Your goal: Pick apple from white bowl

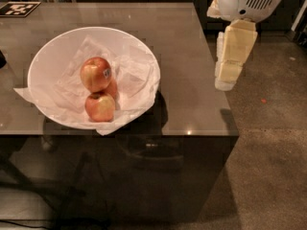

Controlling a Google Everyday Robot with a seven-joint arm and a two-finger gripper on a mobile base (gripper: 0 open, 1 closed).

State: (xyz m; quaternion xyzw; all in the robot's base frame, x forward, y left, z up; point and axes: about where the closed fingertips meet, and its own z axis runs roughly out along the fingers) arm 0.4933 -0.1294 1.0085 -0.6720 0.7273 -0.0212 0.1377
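The white bowl (pixel 53 51), lined with crumpled white paper, sits on the left half of the table. Three apples lie in its middle. The apple (pixel 96 74) with the small dark-and-white sticker is on top. A sticker-less apple showing its stem (pixel 100 106) lies in front of it. A redder apple (pixel 113 89) is mostly hidden behind them. My gripper (pixel 225 80) hangs pointing down at the right, just off the table's right edge, well apart from the bowl and holding nothing I can see.
The glossy grey-brown table (pixel 187 56) has its right edge near the gripper and its front edge just below the bowl. A black-and-white marker tag (pixel 18 8) lies at the far left corner. Speckled floor (pixel 273 143) lies to the right.
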